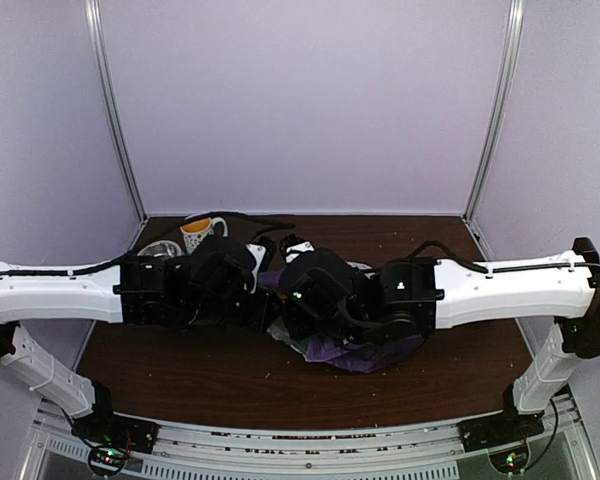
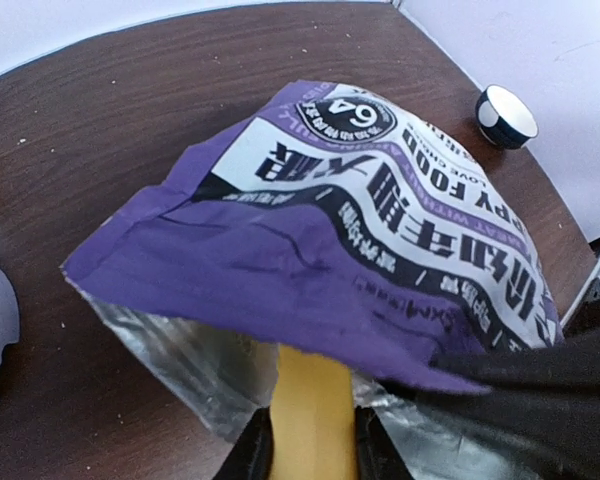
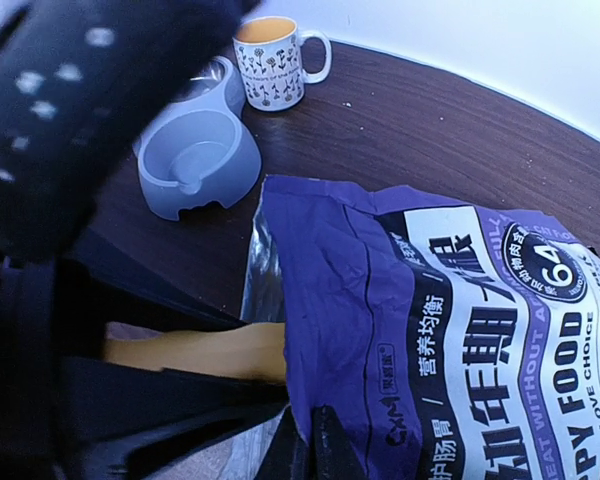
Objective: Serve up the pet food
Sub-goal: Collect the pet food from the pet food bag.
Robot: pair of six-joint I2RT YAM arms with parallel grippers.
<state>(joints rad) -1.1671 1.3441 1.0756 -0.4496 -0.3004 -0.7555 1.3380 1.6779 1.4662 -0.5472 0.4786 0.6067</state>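
Pinching the pet food bag is the right gripper. The left gripper is clamping the yellow scoop.

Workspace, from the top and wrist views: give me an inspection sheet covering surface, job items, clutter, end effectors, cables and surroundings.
Surface: dark wooden table, wood grain visible.
Job's things: purple-and-white pet food bag, mouth open, silver lining showing; kibble itself not visible.
Clutter: yellow scoop reaching into the bag mouth; grey double bowl; patterned mug; small dark cup.
End effectors: left end effector shut on the scoop handle; right end effector shut on the bag's edge.
Cables: black cable along the right arm; another along the left arm.
Surroundings: pale walls, metal corner posts.
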